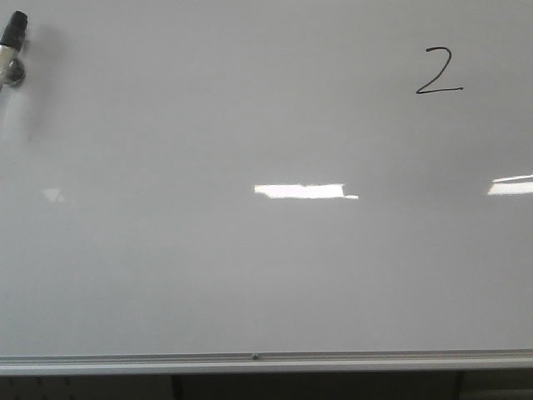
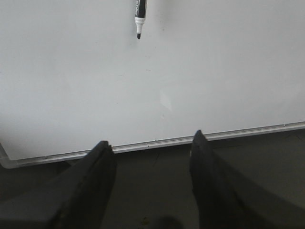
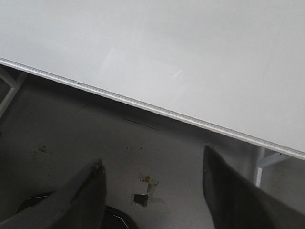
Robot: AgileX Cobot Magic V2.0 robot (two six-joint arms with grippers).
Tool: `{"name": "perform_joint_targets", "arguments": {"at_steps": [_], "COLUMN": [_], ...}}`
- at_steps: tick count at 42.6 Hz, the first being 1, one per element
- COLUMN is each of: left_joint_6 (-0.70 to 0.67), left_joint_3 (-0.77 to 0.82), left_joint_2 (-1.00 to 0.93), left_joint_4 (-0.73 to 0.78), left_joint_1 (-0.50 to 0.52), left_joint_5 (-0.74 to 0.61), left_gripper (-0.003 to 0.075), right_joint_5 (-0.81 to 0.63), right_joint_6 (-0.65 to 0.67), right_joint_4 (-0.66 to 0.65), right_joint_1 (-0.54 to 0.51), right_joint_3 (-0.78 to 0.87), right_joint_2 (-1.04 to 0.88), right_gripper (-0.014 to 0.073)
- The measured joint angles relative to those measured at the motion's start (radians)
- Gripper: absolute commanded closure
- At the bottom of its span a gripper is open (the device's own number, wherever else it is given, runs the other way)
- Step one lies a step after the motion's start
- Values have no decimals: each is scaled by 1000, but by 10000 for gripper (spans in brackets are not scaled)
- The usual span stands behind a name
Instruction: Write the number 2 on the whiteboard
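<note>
Number 2 (image 1: 439, 71) sits on my whiteboard (image 1: 250, 275), up in the far right part, thin and black, with a curly top and a flat foot. It looks all done to me. My marker (image 2: 140, 16) lies on the board, well apart from the 2, over at the far left, and its cap seems off. My left gripper (image 2: 152, 148) is wide open and holds nothing, back by the board's silver edge (image 2: 157, 142). My right gripper (image 3: 152, 171) is wide open too, with nothing in it, off the board above the floor (image 3: 95, 138). If I swing an arm low over the board, I may smear the 2 or bump the marker. With no cap on, its tip may dry.
</note>
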Motion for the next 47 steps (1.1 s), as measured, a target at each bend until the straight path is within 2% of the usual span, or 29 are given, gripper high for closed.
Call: {"name": "perform_joint_targets", "arguments": {"at_steps": [5,11,20,27,29,47], "left_joint_6": [0,-26,-74,-79,-79,-79], "left_joint_3": [2,2,2,2,2,2], "left_joint_2": [0,-2,-2,-2,-2,-2], "left_joint_4": [0,0,4,4,4,5], "left_joint_1": [0,0,0,0,0,0], "left_joint_5": [0,0,0,0,0,-21], "left_gripper": [372,426,565,710,741,741], "right_joint_5": [0,0,0,0,0,-23], "right_joint_6": [2,2,2,2,2,4], "right_joint_4": [0,0,0,0,0,0], "right_joint_1": [0,0,0,0,0,0], "right_joint_3": [0,0,0,0,0,0], "right_joint_2": [0,0,0,0,0,0], "right_gripper": [286,378,525,669,659,662]}}
